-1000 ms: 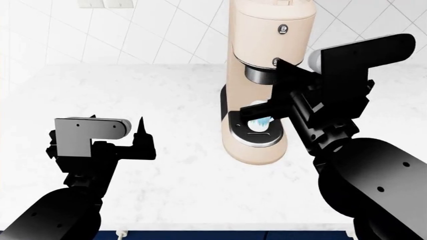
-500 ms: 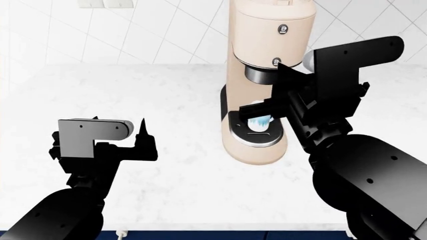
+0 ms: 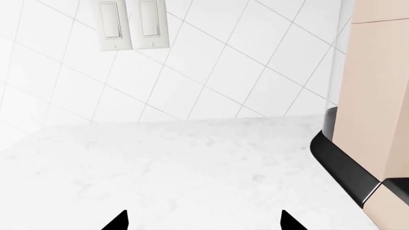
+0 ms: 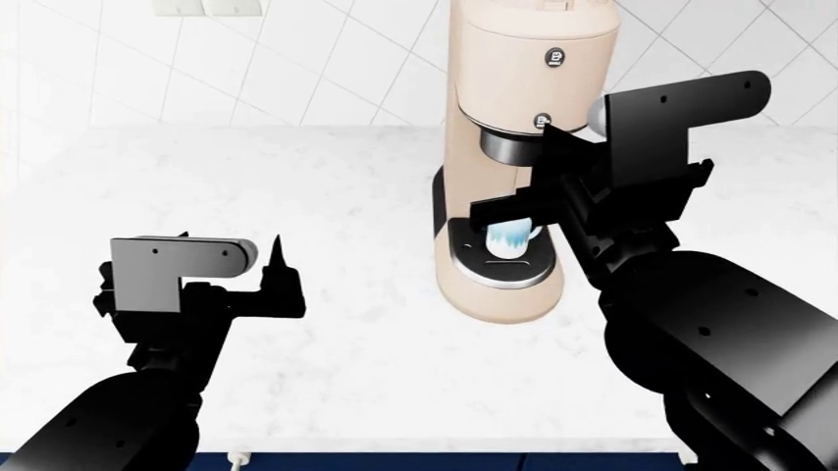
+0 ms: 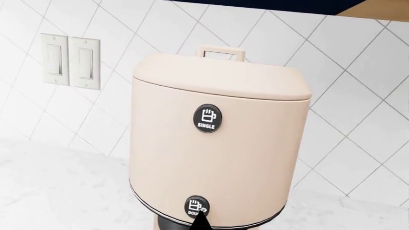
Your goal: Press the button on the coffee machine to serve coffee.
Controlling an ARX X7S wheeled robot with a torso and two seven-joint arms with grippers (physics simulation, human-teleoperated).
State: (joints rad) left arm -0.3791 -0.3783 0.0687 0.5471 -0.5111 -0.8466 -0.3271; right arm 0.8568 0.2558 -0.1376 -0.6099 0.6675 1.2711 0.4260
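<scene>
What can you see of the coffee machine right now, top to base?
The coffee machine is a tall, slim beige unit that looks like matte plastic, standing upright on the white marble counter against the tiled wall. A small handle tops its cylindrical head. Two round black buttons sit on the front: upper marked SINGLE, lower button near the head's black-trimmed bottom edge. Below are a black spout and a round black drip tray holding a white-blue mug. The right pincer's tip is at the lower button; contact is unclear.
</scene>
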